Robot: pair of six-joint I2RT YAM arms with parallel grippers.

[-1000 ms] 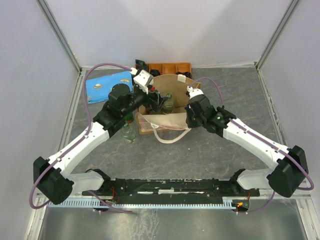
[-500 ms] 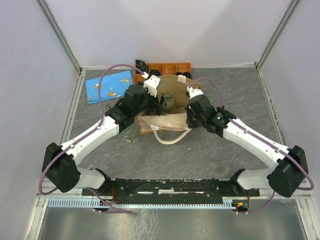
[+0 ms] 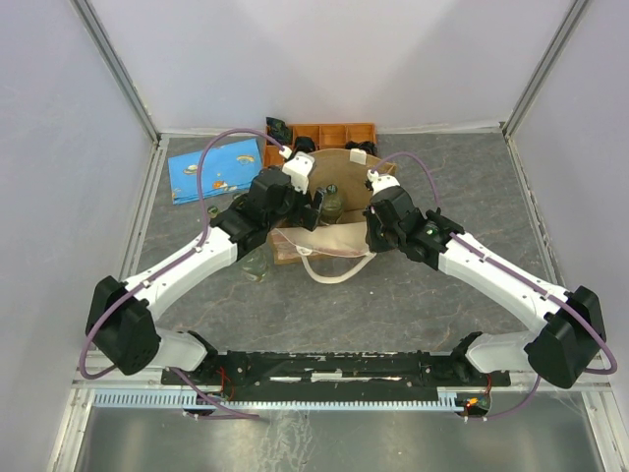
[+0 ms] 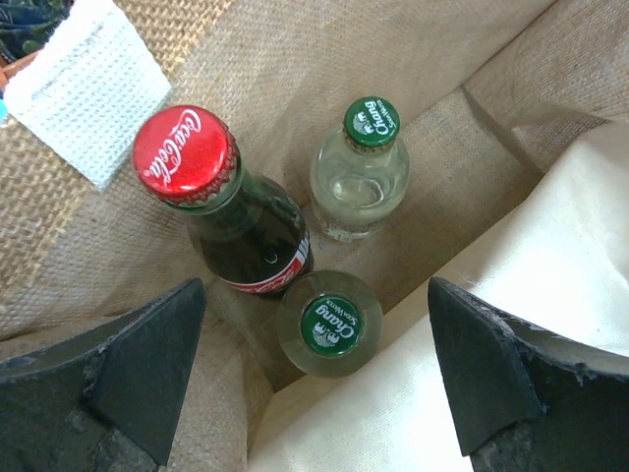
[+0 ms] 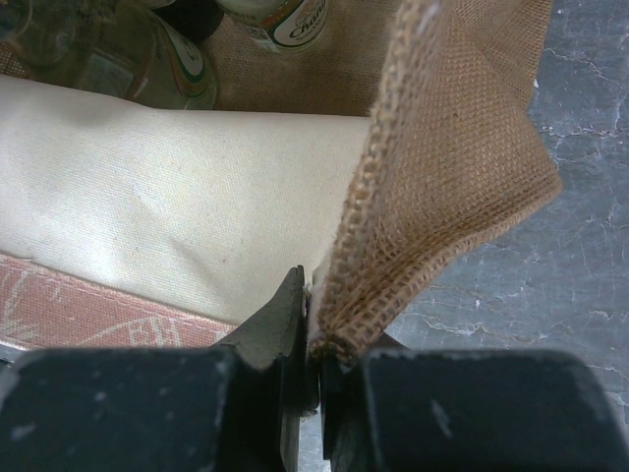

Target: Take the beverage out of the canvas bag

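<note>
The tan woven canvas bag [image 3: 339, 177] stands open at the back middle of the table. In the left wrist view it holds a dark Coca-Cola bottle with a red cap [image 4: 187, 155] and two clear Chang bottles with green caps [image 4: 371, 122] [image 4: 331, 324]. My left gripper [image 4: 319, 369] is open above the bag's mouth, its fingers [image 4: 147, 364] on either side of the nearer Chang bottle, not touching it. My right gripper [image 5: 319, 344] is shut on the bag's woven right edge [image 5: 442, 177] and holds it up.
A clear glass bottle [image 3: 256, 264] stands on the table left of the bag, by my left forearm. An orange compartmented tray [image 3: 334, 132] is behind the bag, a blue patterned pouch [image 3: 216, 167] at the back left. The bag's cream handle [image 3: 334, 267] lies in front.
My left wrist has turned and come down over the bag's opening, with little movement in the last half second. The right arm and the bag edge it holds have not moved.
</note>
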